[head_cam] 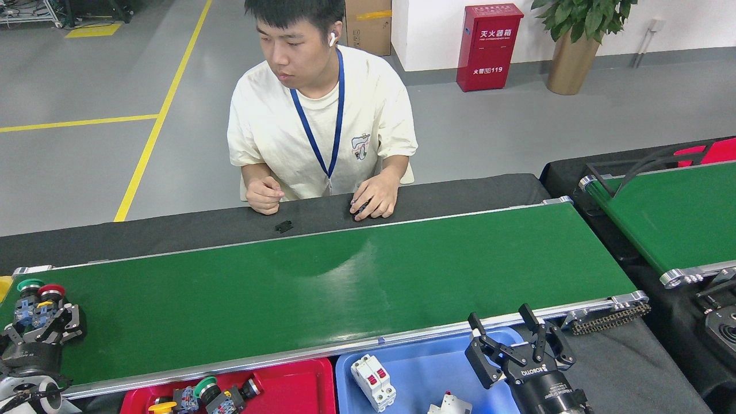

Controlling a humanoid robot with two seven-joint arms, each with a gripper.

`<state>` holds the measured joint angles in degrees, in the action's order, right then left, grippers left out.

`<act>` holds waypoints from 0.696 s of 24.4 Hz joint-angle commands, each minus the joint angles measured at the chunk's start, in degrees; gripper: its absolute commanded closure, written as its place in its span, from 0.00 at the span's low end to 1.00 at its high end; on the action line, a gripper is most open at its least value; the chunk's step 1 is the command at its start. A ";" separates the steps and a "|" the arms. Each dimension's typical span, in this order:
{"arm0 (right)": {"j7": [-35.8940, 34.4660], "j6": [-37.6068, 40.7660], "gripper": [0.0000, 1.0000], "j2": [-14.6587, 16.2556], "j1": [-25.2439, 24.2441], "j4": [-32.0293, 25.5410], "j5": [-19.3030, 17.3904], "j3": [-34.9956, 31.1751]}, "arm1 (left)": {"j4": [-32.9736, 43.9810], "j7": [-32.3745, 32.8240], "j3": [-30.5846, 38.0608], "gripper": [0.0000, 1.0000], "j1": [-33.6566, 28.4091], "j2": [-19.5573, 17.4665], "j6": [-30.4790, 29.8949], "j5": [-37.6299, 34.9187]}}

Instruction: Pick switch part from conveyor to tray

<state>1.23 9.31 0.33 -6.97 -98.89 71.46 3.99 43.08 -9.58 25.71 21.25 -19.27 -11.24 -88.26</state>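
Trays are seen nearest of all: a red tray (299,382) at the bottom edge already carries a cluster of push-button switches (207,397), among them a yellow-capped and a green-capped one, and just beside it a blue tray (428,362) carries a white circuit breaker (374,382) with red toggles. So part of the sorting looks done. Over the blue tray's right end the right gripper (506,339) is held with its fingers spread wide and nothing between them.

At the far left, on the conveyor (345,282), the left gripper (43,325) is set around a pair of switch parts (37,302), one green-capped, one red-capped, lying at the belt's left end. The fingers are placed on either side of the bodies, but whether they are pressed home cannot be told from this angle. The pair rests on the belt, so by this reading the pick is at the grasp stage, with the lift and the carry to the red tray left to do. Otherwise the belt is bare.

Beyond the belt a person (316,121) is seated with both hands on the black cloth, a small black clip (283,226) lying near. A second green belt (667,215) is glimpsed at right.
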 commanded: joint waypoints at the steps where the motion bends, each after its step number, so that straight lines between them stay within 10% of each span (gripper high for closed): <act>1: 0.00 -0.26 0.01 0.29 0.37 -0.69 0.00 -0.04 | 4.81 -1.49 -0.04 0.95 -1.56 0.37 -7.12 0.63; 7: 0.00 -0.43 0.01 0.29 -0.24 -0.69 0.00 -0.57 | 34.62 -1.14 0.75 0.94 -22.31 4.06 -33.76 4.06; 11: 0.00 -0.52 0.01 0.90 -0.77 0.01 0.09 -1.71 | 48.07 -0.53 1.01 0.92 -34.00 8.81 -33.76 4.50; 17: -0.09 -0.87 0.01 1.17 -0.77 0.72 0.09 -4.87 | 53.78 -0.53 -4.26 0.35 -39.80 12.06 -33.76 4.24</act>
<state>1.27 8.55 1.07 -8.00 -97.62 71.52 -0.37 95.43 -9.90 22.03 -18.35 -7.49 -44.72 -84.06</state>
